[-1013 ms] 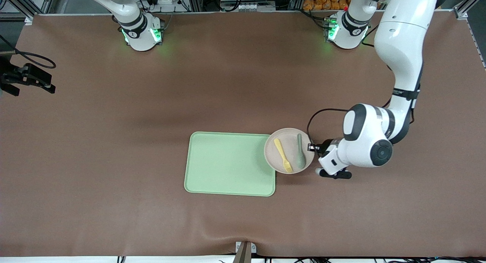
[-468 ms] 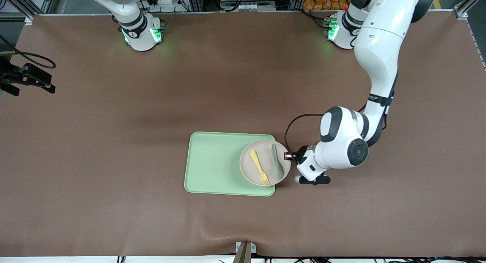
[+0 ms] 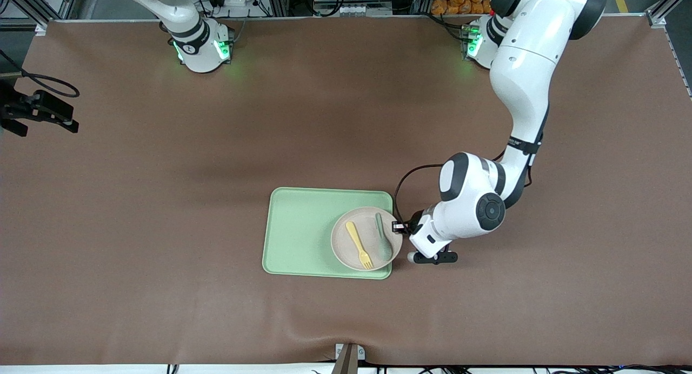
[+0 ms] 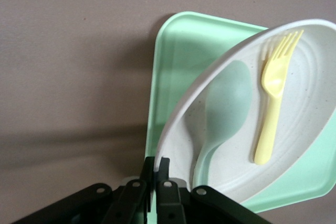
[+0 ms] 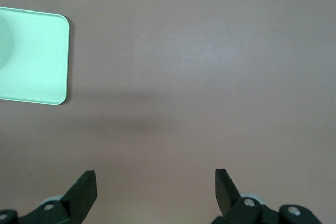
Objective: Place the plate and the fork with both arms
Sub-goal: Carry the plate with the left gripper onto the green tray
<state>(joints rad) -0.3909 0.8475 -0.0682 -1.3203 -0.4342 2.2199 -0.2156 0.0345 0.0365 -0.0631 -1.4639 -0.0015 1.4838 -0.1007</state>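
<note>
The plate (image 3: 366, 238), carrying the fork (image 3: 359, 245) and a grey-green spoon (image 3: 383, 235), is gripped by its rim in the clenched left gripper (image 3: 400, 227) over the tray's (image 3: 303, 233) end toward the left arm. The right gripper (image 5: 156, 188) is held spread wide above bare table (image 3: 162, 163), its arm waiting.

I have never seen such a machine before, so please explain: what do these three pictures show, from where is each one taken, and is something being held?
Two white robot arms stand at a brown table. One picture looks down from above; the other two come from cameras on the wrists. The left gripper is shut on the rim of the plate, which carries a yellow fork and a grey-green spoon over a green tray. The right gripper waits open over bare table, holding nothing.
</note>
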